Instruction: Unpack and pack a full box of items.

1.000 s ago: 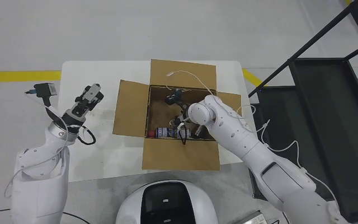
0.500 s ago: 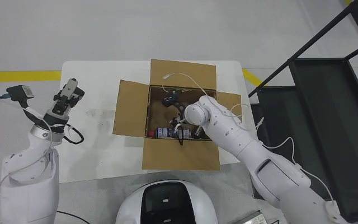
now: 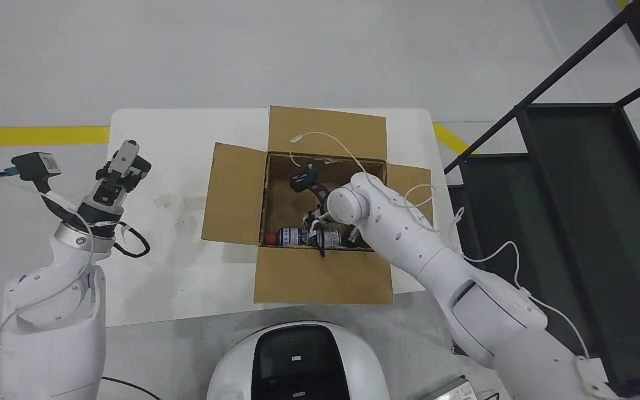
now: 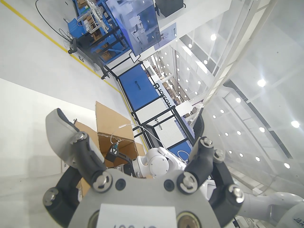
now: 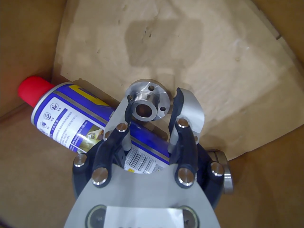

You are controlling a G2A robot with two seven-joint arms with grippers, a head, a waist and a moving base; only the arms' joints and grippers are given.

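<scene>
An open cardboard box (image 3: 320,278) stands mid-table. On its floor lies a blue spray can (image 5: 71,119) with a red cap, also seen from above as the spray can (image 3: 293,237). A metal flange (image 5: 155,99) leans against the can. My right gripper (image 5: 152,94) is down inside the box with its fingers drawn in on both sides of the flange, still closing; from above the right gripper (image 3: 322,240) sits by the near wall. My left gripper (image 3: 124,162) is held up over the table's left edge, well away from the box, and the left gripper (image 4: 128,119) is open and holds nothing.
A second metal part (image 5: 224,174) lies beside my right wrist on the box floor. A white cable (image 3: 335,140) arcs over the far flap. The white table (image 3: 180,260) is bare left of the box. A black metal stair frame (image 3: 560,160) stands to the right.
My left arm swung out to the left, away from the box, then held still. The right arm shifted slightly to the left inside the box.
</scene>
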